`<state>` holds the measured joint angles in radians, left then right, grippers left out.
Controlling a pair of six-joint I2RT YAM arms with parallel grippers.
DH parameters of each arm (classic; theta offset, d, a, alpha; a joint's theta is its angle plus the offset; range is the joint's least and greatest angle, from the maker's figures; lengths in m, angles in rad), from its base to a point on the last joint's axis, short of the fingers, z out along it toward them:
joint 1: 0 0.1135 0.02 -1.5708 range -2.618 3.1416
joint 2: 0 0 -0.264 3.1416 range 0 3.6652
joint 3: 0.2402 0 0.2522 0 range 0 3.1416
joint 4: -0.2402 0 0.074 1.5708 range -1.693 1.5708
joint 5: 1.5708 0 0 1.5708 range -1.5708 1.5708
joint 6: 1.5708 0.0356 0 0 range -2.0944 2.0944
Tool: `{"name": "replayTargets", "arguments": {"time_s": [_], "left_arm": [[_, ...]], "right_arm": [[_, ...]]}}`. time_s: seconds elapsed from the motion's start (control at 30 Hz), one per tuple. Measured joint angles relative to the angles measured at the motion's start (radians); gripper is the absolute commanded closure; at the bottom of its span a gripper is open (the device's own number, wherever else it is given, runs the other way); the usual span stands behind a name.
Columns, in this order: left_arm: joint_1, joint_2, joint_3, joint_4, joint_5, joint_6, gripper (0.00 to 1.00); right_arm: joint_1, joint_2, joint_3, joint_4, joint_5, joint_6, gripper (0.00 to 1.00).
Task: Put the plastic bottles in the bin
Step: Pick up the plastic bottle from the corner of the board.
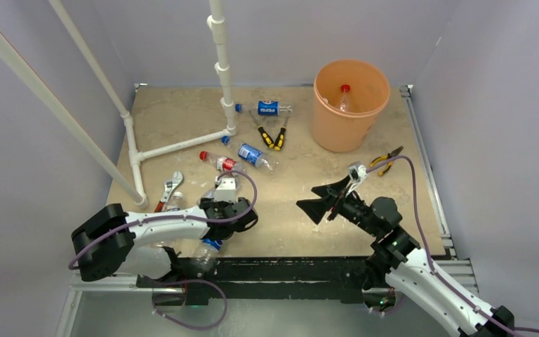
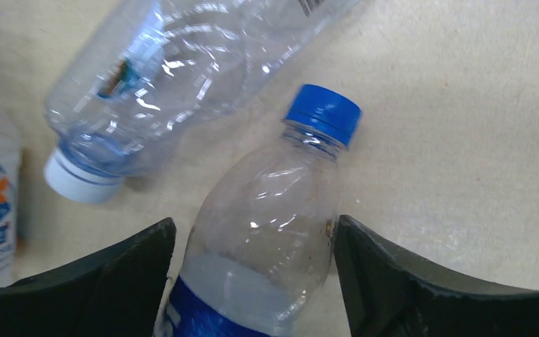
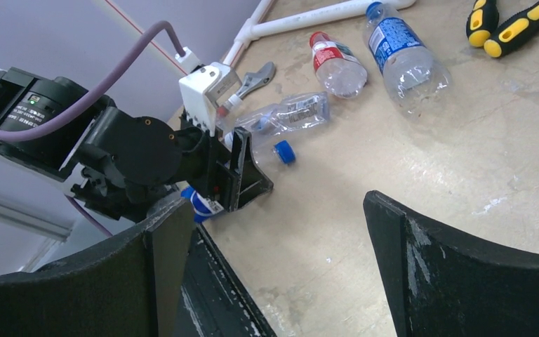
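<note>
Between the spread fingers of my left hand [image 2: 253, 233] sits the blue-capped bottle [image 2: 270, 203], long axis roughly straight out, cap pointing away, not squeezed yet.

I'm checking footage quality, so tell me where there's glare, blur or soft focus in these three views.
Top external: even, soft light, sharp throughout, only faint shadows. Left wrist: white glints on the blue-capped bottle; the left fingers look soft-edged. Right wrist: the right fingers are dark against the bright, sharp table.
</note>
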<state>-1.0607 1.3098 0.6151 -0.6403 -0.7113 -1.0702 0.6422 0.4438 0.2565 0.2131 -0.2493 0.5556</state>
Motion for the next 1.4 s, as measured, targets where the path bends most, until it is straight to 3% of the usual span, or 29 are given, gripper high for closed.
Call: {"name": "replayTargets", "arguments": {"time_s": [0.17,0.63,0.9,1.17,1.4], "left_arm": [[-0.001,0.003,-0.028,0.08,0.07,0.016,0.42],[-0.021,-0.143,-0.07,0.243,0.167,0.078,0.64],[-0.021,-0.304,-0.114,0.343,0.199,0.154,0.68],[-0.021,-0.523,-0.124,0.476,0.201,0.237,0.66],[-0.022,-0.631,-0.131,0.676,0.219,0.315,0.66]], "right_arm": [[0.0,0.0,0.0,-0.014,0.006,0.002,0.06],[0.0,0.02,0.0,-0.019,0.023,0.005,0.03],[0.0,0.031,-0.026,-0.014,0.024,0.063,0.01],[0.0,-0.099,-0.11,0.01,0.053,0.206,0.01],[0.0,-0.127,-0.105,0.063,-0.014,0.175,0.01]]}}
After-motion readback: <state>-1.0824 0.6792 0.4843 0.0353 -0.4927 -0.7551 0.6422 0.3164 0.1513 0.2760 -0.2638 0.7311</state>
